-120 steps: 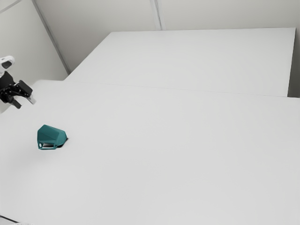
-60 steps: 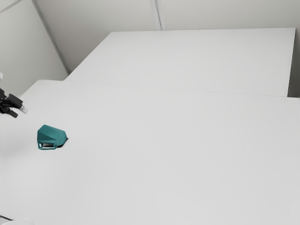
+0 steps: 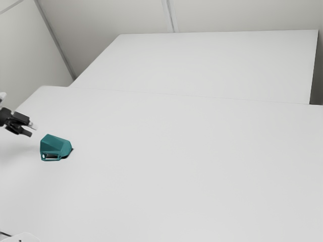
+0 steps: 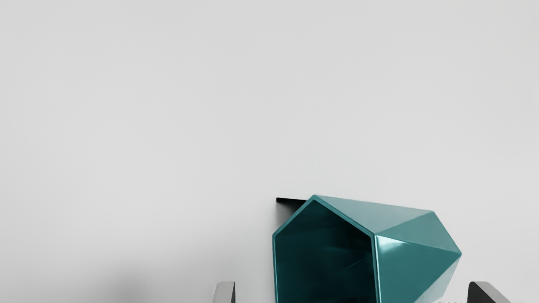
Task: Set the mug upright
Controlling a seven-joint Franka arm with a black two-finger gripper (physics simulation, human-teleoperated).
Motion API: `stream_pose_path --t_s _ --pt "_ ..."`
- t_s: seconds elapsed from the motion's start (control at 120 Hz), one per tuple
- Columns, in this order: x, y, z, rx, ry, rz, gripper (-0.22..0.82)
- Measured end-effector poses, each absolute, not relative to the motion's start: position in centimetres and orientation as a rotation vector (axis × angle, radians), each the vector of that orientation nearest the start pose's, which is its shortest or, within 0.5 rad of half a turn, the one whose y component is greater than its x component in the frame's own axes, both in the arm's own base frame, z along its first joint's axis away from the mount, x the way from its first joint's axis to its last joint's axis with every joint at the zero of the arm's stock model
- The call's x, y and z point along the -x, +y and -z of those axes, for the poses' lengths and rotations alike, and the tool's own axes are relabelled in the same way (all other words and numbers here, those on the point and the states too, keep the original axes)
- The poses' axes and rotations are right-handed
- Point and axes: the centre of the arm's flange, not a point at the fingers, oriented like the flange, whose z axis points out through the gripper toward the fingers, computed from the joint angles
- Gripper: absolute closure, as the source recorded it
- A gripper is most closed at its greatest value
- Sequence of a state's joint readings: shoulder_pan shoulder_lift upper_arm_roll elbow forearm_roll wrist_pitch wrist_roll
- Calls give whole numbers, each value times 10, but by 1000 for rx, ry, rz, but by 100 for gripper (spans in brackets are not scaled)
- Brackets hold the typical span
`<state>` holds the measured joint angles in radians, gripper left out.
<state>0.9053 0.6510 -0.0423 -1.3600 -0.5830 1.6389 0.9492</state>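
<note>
A teal faceted mug [image 3: 56, 147] lies on its side on the white table in the exterior view, its handle toward that view's bottom. The black gripper [image 3: 34, 130] is just up and to the left of the mug there, apart from it. In the wrist view the mug [image 4: 414, 261] shows its dark hollow mouth and angular side. Both fingertips of the open gripper [image 4: 351, 292] stand wide apart at the bottom edge, one to each side of the mug, neither touching it. The mug's lower part runs out of that view.
The white table [image 3: 176, 166] spreads widely around the mug. Behind it is another white surface [image 3: 202, 65], with pale walls beyond. A white rounded object [image 3: 22, 237] and a dark cable lie at the exterior view's bottom left corner.
My gripper has come down in the exterior view, first drawing back leftward, then moving right toward the mug. The mug has kept its place and pose.
</note>
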Motion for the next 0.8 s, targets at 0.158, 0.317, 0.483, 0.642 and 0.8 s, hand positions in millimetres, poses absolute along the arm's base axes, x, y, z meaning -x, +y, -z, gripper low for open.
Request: stream_pose_path --t_s 0.158,0.317,0.483,0.642,0.8 --pt "-482 475 -312 -2410 74 -277 0" --pt "-486 458 -305 -2388 48 -275 0" --pt "-484 447 -302 -2357 39 -293 0" --pt "-484 438 -290 -2330 33 -284 5" --pt "-484 435 -283 -2321 33 -277 27"
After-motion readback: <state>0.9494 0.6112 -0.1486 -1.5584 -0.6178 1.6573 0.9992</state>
